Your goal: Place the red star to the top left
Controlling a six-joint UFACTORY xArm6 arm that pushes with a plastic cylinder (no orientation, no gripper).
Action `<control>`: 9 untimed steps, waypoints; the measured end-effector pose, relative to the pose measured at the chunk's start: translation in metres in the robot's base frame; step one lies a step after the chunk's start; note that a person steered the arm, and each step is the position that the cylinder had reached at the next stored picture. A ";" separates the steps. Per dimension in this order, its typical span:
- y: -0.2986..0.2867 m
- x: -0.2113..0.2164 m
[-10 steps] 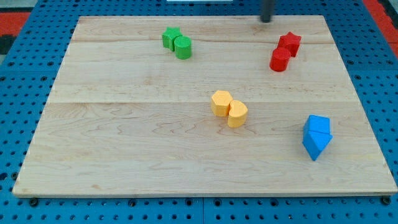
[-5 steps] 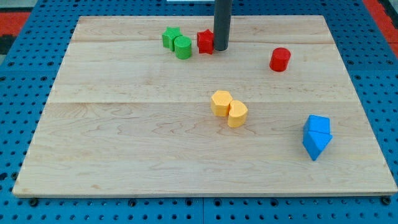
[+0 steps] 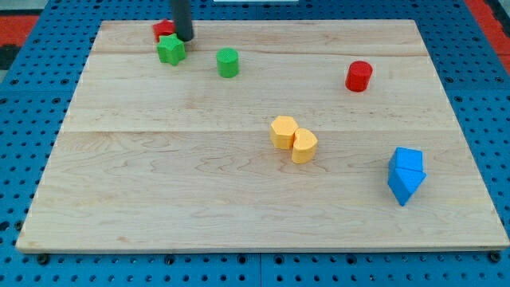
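Note:
The red star (image 3: 163, 29) lies near the board's top left, partly hidden behind my rod. My tip (image 3: 184, 37) rests right against the star's right side. The green star (image 3: 170, 50) sits just below the red star, touching or nearly touching it. The green cylinder (image 3: 228, 62) stands apart to the right of the green star.
A red cylinder (image 3: 358, 76) stands at the view's upper right. Two yellow blocks (image 3: 292, 139) sit together near the middle. Two blue blocks (image 3: 406, 174) sit together at the right. The wooden board (image 3: 159, 191) lies on a blue pegboard.
My tip pushed the red star from the upper right leftward to the top left. The green star was shoved left, away from the green cylinder.

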State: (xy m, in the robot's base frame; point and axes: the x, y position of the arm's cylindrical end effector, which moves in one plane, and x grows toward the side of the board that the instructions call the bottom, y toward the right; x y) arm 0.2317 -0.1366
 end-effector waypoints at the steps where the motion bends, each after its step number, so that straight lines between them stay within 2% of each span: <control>1: 0.010 -0.021; 5: -0.036 -0.019; 9: -0.040 -0.004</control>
State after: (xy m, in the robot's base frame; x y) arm 0.2273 -0.1762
